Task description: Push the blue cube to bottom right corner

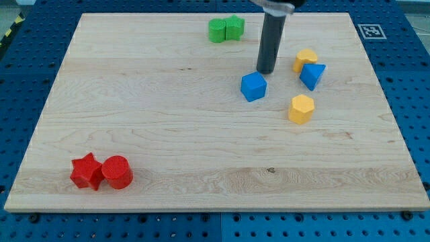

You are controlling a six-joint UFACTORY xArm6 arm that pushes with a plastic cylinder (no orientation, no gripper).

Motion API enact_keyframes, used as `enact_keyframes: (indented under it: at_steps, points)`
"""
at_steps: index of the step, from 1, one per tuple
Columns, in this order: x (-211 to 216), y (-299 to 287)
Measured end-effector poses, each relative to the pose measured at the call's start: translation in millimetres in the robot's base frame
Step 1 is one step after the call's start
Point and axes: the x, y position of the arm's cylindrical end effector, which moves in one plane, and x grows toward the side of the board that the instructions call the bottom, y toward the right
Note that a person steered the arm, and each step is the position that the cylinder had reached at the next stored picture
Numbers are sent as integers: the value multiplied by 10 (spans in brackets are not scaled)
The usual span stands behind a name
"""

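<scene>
The blue cube (pixel 253 87) sits on the wooden board (pixel 201 154), right of centre in the upper half. My tip (pixel 265 71) is at the lower end of the dark rod, just above and slightly right of the blue cube, very close to its top-right edge. I cannot tell whether they touch. The board's bottom right corner (pixel 420 205) is far from the cube.
A blue triangular block (pixel 312 75) and a yellow block (pixel 305 60) lie right of the rod. Another yellow block (pixel 302 109) lies right of and below the cube. Two green blocks (pixel 225 29) sit at the top. A red star (pixel 87 171) and red cylinder (pixel 117 172) sit bottom left.
</scene>
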Motion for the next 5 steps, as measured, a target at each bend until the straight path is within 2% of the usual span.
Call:
enact_keyframes:
  at_steps: [1, 3, 4, 5]
  points:
    - [43, -176]
    - [998, -169]
    - [1094, -216]
    - [756, -552]
